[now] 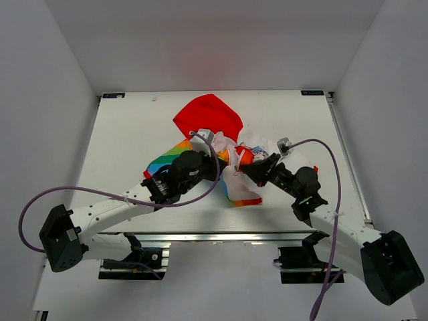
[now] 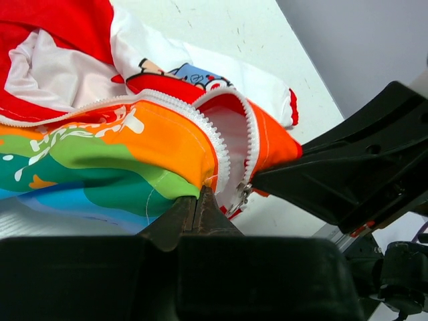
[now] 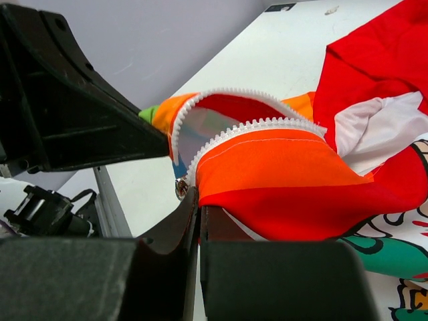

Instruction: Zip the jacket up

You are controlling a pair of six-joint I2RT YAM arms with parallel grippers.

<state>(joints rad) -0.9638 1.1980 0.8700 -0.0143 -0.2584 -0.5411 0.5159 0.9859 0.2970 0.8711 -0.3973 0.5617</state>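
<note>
Left end effector (image 2: 200,204) clamped on jacket (image 2: 127,150) | right end effector (image 3: 198,208) clamped on jacket

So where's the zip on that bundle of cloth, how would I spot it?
On the white table, find the crumpled jacket with the red hood. The left tool and the right tool pinch its orange edge, and between them curves the zip: two rows of white teeth, the only toothed strip on the smooth coloured cloth.
</note>
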